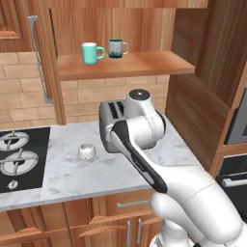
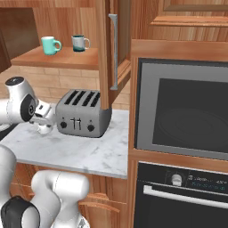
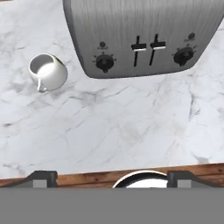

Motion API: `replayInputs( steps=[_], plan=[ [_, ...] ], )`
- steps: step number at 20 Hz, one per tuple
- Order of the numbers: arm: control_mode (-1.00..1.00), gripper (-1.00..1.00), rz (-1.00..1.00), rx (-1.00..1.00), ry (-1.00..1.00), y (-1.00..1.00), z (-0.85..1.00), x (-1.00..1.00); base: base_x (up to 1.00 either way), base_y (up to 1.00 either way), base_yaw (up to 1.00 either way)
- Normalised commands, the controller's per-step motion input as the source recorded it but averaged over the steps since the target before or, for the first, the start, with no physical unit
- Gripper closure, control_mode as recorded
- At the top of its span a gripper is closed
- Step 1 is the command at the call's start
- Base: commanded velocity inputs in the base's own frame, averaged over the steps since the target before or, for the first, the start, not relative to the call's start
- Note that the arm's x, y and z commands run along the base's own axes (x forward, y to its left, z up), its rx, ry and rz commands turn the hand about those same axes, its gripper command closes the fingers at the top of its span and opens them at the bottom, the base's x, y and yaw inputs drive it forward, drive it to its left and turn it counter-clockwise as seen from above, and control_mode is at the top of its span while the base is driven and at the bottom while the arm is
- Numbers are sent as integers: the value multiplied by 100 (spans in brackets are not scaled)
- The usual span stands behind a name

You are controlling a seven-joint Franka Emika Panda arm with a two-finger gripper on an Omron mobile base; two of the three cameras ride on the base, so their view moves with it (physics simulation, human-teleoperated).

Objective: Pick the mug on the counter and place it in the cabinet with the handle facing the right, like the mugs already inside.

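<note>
The mug (image 1: 87, 152), small, squat and white, stands upright on the marble counter (image 1: 87, 181) just left of the toaster. In the hand view the mug (image 3: 47, 72) is at the upper left, its small handle turned toward the counter's front edge. My gripper (image 3: 113, 179) hangs above that front edge, open wide with nothing between its dark fingertips (image 3: 41, 178), well apart from the mug. Higher up, the open wooden cabinet (image 1: 125, 66) holds a teal mug (image 1: 91, 53) and a grey-and-teal mug (image 1: 116, 48), both with their handles to the right.
A steel four-slot toaster (image 2: 82, 118) stands at the back of the counter (image 2: 84, 153). The open cabinet door with its long metal handle (image 2: 114, 51) hangs above the toaster. A stove (image 1: 19, 159) lies to the left and a wall oven (image 2: 182, 111) to the right.
</note>
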Motion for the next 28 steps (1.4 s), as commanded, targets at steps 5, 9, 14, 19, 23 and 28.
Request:
replayInputs(
  steps=[5,9,14,19,23,28],
  plan=[
    [-100,-100,-4,1,0,39,-25,0,0,0,0],
    [-100,-100,-3,0,0,37,-28,1,0,0,0],
    [-100,-100,-3,1,0,34,-29,7,0,0,0],
    [-100,-100,-2,0,0,32,-20,9,0,0,0],
    [-100,-100,-2,0,0,28,-21,19,0,0,0],
    [-100,-100,-3,0,0,22,-23,26,0,0,0]
  ],
)
